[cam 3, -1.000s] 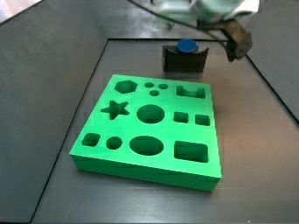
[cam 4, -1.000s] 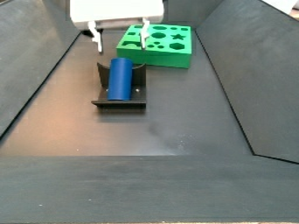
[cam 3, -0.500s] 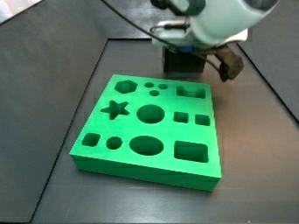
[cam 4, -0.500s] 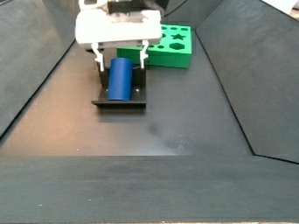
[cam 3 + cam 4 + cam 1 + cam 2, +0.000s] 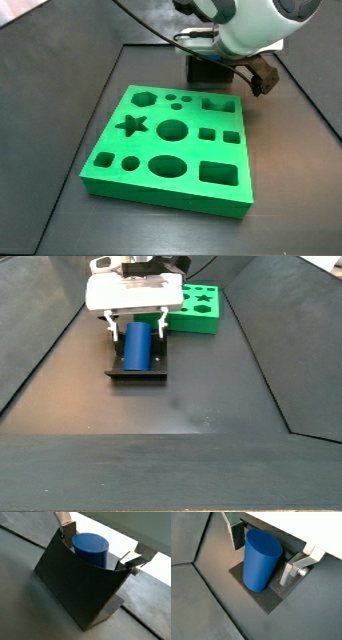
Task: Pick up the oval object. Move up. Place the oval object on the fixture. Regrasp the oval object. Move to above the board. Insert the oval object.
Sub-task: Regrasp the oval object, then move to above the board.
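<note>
- Oval object [image 5: 136,346] lies in the fixture [image 5: 138,371] notch.
- Gripper [image 5: 135,324] straddles its far end, fingers [image 5: 294,567] spread, gripping nothing.
- Board [image 5: 168,149] lies beside the fixture.

One blue oval block [image 5: 135,347] lies in one dark fixture [image 5: 138,368], and one green board [image 5: 168,150] sits on the floor. One pincer [image 5: 135,320] hangs over the block, its two silver fingers [image 5: 294,568] spread either side. The board shows thirteen cut-outs in a side view, one a star.
</note>
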